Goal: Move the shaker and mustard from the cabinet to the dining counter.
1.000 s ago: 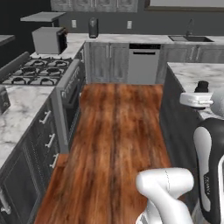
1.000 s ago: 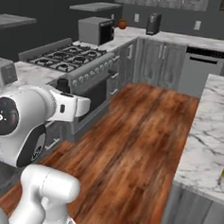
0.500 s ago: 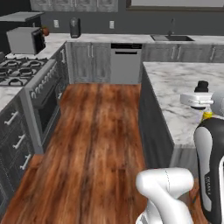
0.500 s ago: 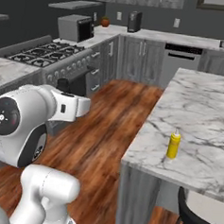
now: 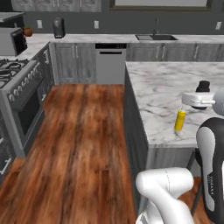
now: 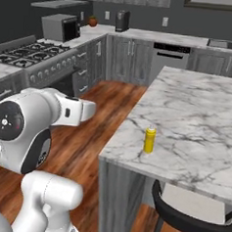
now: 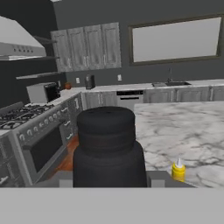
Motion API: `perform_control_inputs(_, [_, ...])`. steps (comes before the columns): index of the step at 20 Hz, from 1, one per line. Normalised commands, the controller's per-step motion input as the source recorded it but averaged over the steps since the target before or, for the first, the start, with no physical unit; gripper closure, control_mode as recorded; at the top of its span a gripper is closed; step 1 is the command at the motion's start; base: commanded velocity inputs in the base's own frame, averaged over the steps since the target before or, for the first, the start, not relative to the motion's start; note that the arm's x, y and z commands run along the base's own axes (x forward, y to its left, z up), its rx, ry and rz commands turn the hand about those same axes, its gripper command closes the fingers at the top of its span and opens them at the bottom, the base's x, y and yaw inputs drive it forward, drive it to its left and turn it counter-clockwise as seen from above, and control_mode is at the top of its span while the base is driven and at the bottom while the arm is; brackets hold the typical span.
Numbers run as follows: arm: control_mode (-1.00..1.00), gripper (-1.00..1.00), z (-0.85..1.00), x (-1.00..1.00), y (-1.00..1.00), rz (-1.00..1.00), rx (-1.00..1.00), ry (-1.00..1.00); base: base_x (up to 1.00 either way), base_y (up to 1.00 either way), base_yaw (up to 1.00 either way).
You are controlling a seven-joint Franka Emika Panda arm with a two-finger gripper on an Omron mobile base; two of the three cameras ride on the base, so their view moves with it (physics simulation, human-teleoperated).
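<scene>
My base has swung round since a second ago: the stove (image 5: 13, 83) that sat ahead has slid off to the left, and the dining bench (image 5: 175, 96) with the mustard on it has come into view on the right. The things themselves have not moved; the cameras have.

The shaker (image 7: 107, 148) sits right in front of my hand camera, black, upright, its narrower cap on top, and my tool (image 7: 108, 181) is clenched on it. In the left base view its black cap (image 5: 203, 85) pokes up above my white wrist, over the dining bench.

The mustard (image 5: 180, 120) stands upright on the white veined top, near the bench's near left corner; in the right base view it is the yellow bottle (image 6: 149, 140) close to the near edge. From my hand it shows low and to the right of the shaker (image 7: 177, 170), apart from it.

A dark round stool (image 6: 189, 216) is tucked under the near side of the bench. Beyond lies the wooden floor (image 5: 83, 140), then the far grey base cabinets with a dishwasher (image 5: 110, 63) and a sink (image 5: 156, 37). A toaster oven (image 6: 60, 27) and a dark canister (image 6: 122, 20) sit on the far counter left of the dishwasher.
</scene>
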Motion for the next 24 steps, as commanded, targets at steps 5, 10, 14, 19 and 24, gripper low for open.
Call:
perform_control_inputs(5, [1.0,1.0,0.0,0.0,0.0,0.0,0.0,0.0,0.25,0.0,-0.14])
perform_control_inputs(10, [1.0,1.0,0.0,0.0,0.0,0.0,0.0,0.0,0.57,0.0,-0.17])
perform_control_inputs(14, [1.0,1.0,0.0,0.0,0.0,0.0,0.0,0.0,0.59,0.0,-0.17])
perform_control_inputs(19, [1.0,1.0,0.0,0.0,0.0,0.0,0.0,0.0,0.35,0.0,-0.15])
perform_control_inputs(24, [1.0,1.0,0.0,0.0,0.0,0.0,0.0,0.0,0.2,0.0,-0.15])
